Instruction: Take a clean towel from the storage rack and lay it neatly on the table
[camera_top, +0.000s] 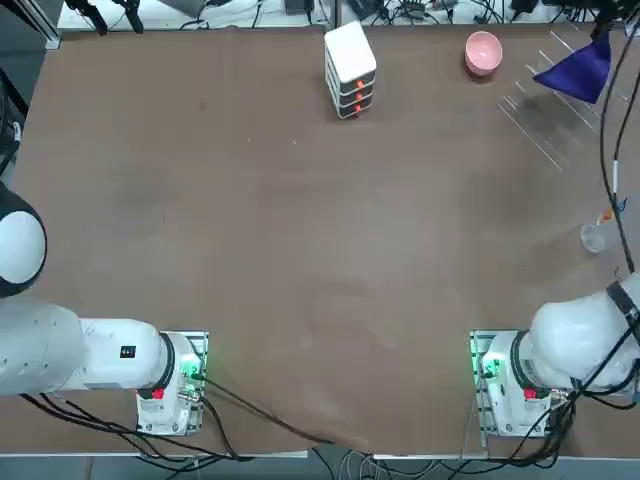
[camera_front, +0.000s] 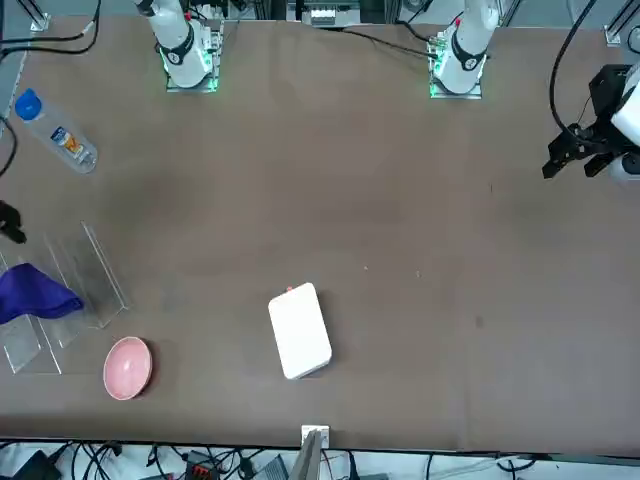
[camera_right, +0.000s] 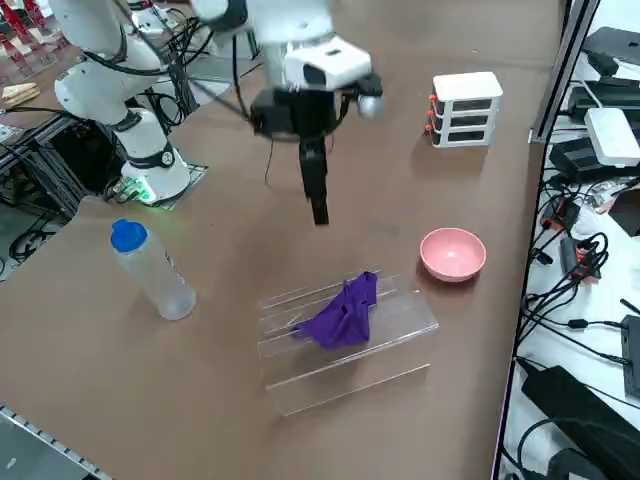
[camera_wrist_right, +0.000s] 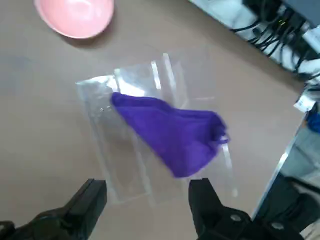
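Right tool (camera_wrist_right: 147, 189) hangs wide open, empty; the purple towel (camera_wrist_right: 175, 132) lies below it, across the clear rack (camera_right: 395, 322), far right.

towel (camera_wrist_right: 172, 130): soft matt cloth | storage rack (camera_right: 350, 375): clear glossy plastic | table (camera_right: 240, 230): smooth matt top | bowl (camera_right: 453, 254): smooth plastic-looking, slight sheen | bottle (camera_right: 155, 272): translucent plastic | stacked box (camera_right: 465, 108): smooth plastic-looking

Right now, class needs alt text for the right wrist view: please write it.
A crumpled purple towel lies across a clear storage rack, with the right tool open and apart from it; a pink bowl sits nearby on the brown table.
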